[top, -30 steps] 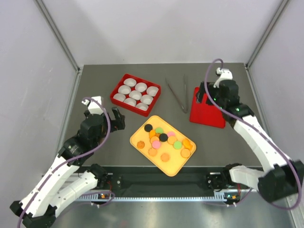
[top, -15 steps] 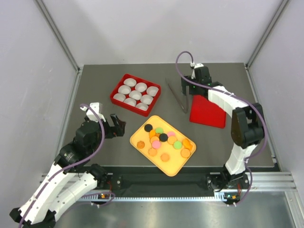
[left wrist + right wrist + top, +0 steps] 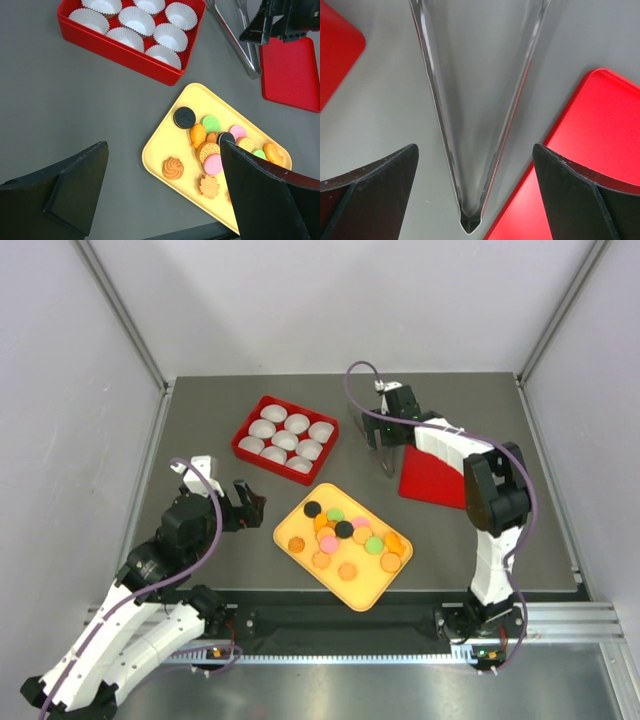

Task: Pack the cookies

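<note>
Rail (image 3: 340, 652) of ribbed metal runs along the near edge of the dark grey table (image 3: 200, 420). We find the left gripper (image 3: 246, 502) above the table's left part, jaws spread wide and empty. Just right of it lies a yellow tray (image 3: 365, 592) holding the cookies (image 3: 345, 535), all loose in one cluster; none is in the box. Beyond, a flat red lid (image 3: 435, 478) lies to the right. To the left, a red box (image 3: 272, 463) holds white paper cups (image 3: 285, 433). Metal tongs (image 3: 386, 466) lie between box and lid. The right gripper (image 3: 475, 150) hangs over them, jaws parted to either side of both arms; we cannot tell whether it touches them. Pale grey walls (image 3: 330, 300) enclose three sides.
</note>
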`<control>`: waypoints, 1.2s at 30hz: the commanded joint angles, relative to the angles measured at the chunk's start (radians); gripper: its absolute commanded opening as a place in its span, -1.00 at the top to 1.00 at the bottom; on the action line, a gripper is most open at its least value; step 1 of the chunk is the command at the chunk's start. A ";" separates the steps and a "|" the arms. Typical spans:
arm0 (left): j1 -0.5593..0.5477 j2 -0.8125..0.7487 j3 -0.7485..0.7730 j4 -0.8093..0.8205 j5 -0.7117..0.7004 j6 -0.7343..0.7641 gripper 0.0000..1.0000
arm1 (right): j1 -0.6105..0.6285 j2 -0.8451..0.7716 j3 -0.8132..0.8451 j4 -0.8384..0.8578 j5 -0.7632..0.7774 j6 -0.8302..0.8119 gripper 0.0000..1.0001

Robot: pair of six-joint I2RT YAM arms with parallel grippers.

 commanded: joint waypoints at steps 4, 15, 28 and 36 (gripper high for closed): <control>-0.002 0.006 -0.002 0.020 0.001 -0.002 -0.96 | 0.027 0.052 0.084 -0.043 0.043 -0.012 -0.88; -0.002 0.016 -0.001 0.023 0.001 0.000 -0.96 | 0.046 0.134 0.164 -0.100 0.075 -0.033 -0.78; 0.000 0.025 -0.002 0.023 -0.004 0.001 -0.96 | 0.049 0.187 0.191 -0.134 0.054 -0.022 -0.59; -0.002 0.026 -0.002 0.022 -0.005 0.001 -0.96 | 0.043 0.181 0.177 -0.126 0.060 -0.005 -0.23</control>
